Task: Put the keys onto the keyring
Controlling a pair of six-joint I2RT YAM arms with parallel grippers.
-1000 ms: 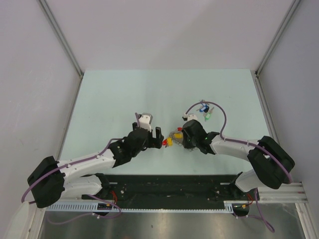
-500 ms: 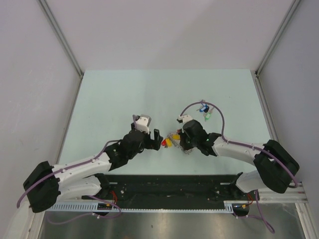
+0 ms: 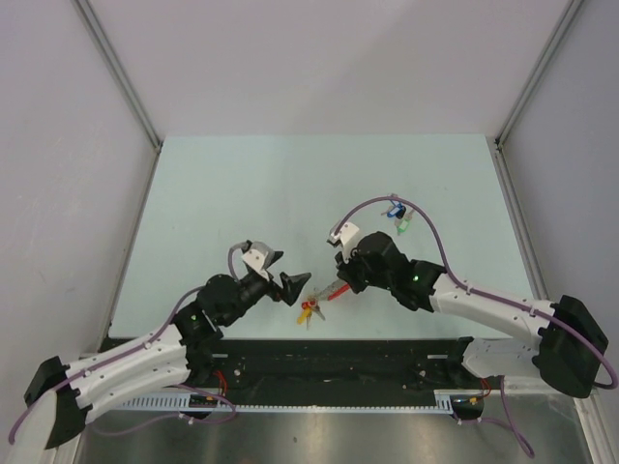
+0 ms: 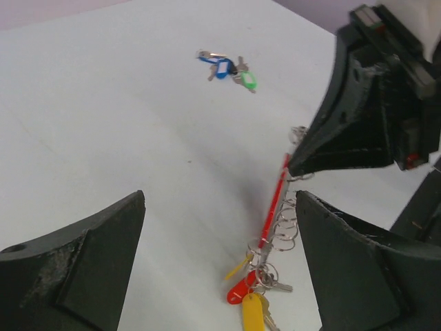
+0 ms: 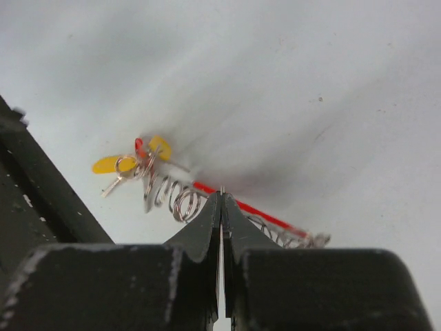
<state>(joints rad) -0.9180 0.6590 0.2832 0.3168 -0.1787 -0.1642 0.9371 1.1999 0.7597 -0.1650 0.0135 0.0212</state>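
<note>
At the near left, the left pincer [image 3: 287, 275] is spread wide with nothing between its fingers [image 4: 76, 269]. It points right, towards the keyring [image 3: 322, 296], and stands just beside it without touching.

The keyring lies near the middle of the tabletop [image 3: 232, 184], close to the near edge, between the two pincers. In the left wrist view it shows as a straight red strip [image 4: 274, 207] running down from the right pincer [image 4: 292, 169], with silvery coils and rings [image 4: 284, 224] strung along it. At its lower end hang a red tag [image 4: 238, 294] and a yellow tag [image 4: 252, 310]. Whether those tags rest on the tabletop cannot be told.

The right pincer [image 3: 339, 278] is pressed together, pinching the keyring at the upper end of the red strip. In its own wrist view the fingertips [image 5: 210, 214] meet in a thin line, with the coils [image 5: 180, 200] and the strip [image 5: 241, 207] just behind them.

The keys sit far right on the tabletop, well apart from the keyring. The blue key [image 3: 395, 210] and the green key [image 3: 404, 227] lie just beside each other, close under the right arm's cable [image 3: 426, 217].
</note>
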